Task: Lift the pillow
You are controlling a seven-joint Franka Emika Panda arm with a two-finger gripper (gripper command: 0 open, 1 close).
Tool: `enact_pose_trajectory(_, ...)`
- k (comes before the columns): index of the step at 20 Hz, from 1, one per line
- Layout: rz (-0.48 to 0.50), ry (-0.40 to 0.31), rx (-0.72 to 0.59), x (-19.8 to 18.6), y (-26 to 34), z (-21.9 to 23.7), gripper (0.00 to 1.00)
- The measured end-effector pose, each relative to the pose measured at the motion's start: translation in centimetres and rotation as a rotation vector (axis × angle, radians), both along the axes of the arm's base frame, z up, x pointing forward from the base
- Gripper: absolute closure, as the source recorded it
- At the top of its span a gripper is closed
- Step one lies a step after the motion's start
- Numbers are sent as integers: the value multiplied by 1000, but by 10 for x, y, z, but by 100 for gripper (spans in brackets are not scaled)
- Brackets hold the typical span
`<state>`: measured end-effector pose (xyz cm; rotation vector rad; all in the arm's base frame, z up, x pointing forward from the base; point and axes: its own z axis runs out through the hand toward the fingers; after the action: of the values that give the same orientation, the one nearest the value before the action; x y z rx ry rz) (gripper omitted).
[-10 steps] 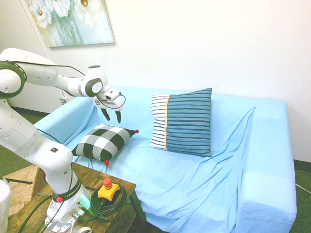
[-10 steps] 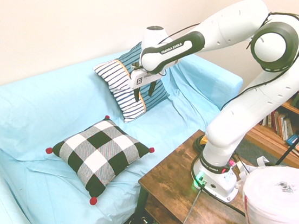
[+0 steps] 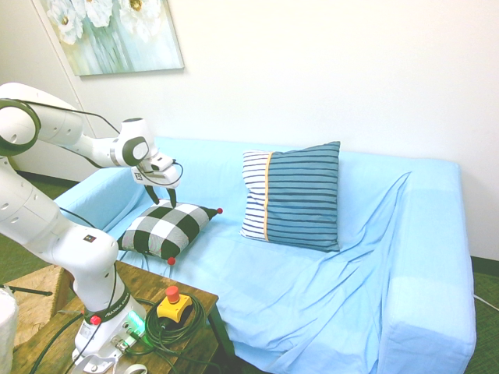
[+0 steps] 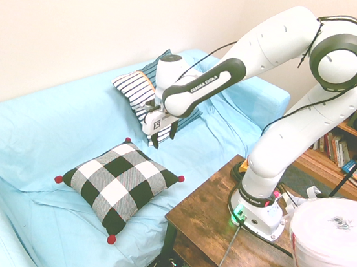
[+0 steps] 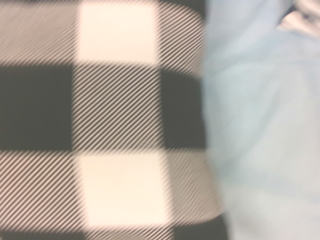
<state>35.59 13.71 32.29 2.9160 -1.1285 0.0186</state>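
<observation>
- The pillow (image 3: 165, 226) (image 4: 119, 180) (image 5: 107, 120), in black-and-white check with small red pom-poms at its corners, lies flat on the sofa (image 3: 312, 273) (image 4: 41, 136), at the end nearest the wooden desk (image 3: 117, 327) (image 4: 236, 245).
- The sofa is covered by a light blue sheet, which is wrinkled around the pillow.
- The claw (image 3: 160, 195) (image 4: 164, 137) hangs directly over the pillow, pointing downward.
- In the first exterior view the fingertips reach down to the pillow's upper edge; whether they touch the fabric cannot be told. In the second exterior view they show just above the pillow's upper right edge.
- The two dark fingers are spread apart with a clear gap between them; nothing is gripped.
- The wrist view is close and blurred: checked fabric fills most of it, with the pillow's edge running against blue sheet alongside.
- A striped pillow (image 3: 292, 195) (image 4: 145, 97), blue and white with a yellow line, leans upright against the sofa's back, well apart from the checked pillow and further along the seat.
- A red-topped yellow button box (image 3: 173, 304) sits on the desk, near the corner closest to the striped pillow.
- A framed flower painting (image 3: 113, 33) hangs on the wall above the sofa's end.
- A bookshelf (image 4: 356, 116) stands beyond the desk, away from the sofa.
</observation>
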Motion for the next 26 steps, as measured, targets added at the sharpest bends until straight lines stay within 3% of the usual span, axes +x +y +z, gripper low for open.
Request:
enact_pose_trajectory(6,53,16,20,-51,95,-41,0)
enact_pose_trajectory(11,62,53,5,-86,137,-88,0)
enact_pose_trajectory(15,61,38,1,-90,140,-131,0)
enact_pose_trajectory(26,-22,68,-8,-92,81,-229,0)
